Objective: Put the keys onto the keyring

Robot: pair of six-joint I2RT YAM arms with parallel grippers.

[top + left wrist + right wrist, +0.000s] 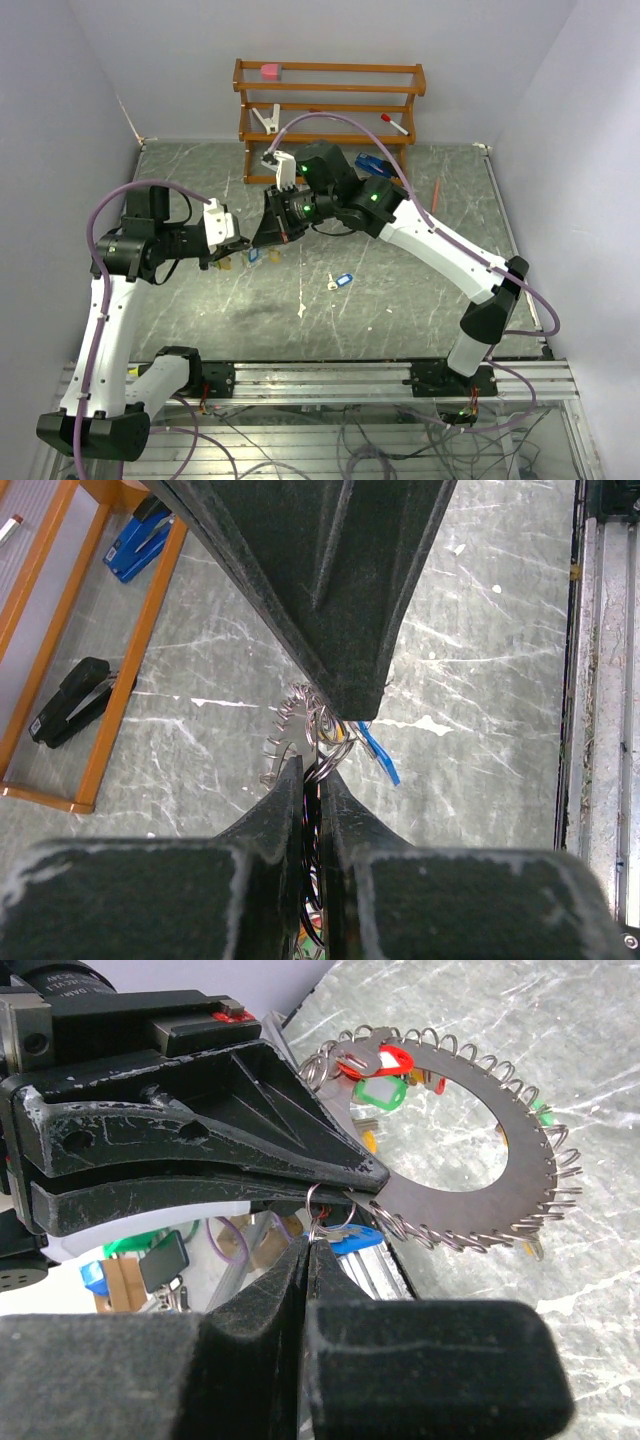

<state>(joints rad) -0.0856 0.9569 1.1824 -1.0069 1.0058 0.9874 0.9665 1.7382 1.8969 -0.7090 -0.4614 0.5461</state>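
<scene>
Here, left gripper (372, 1176) meets right gripper (308, 1252) at keyring (522, 1145).

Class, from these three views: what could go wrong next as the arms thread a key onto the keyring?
1. The left gripper pinches the keyring only at its rim, so a tug might twist it loose.
2. The right gripper holds the blue-tagged key by its thin wire loop, so it could slip and fall.
</scene>
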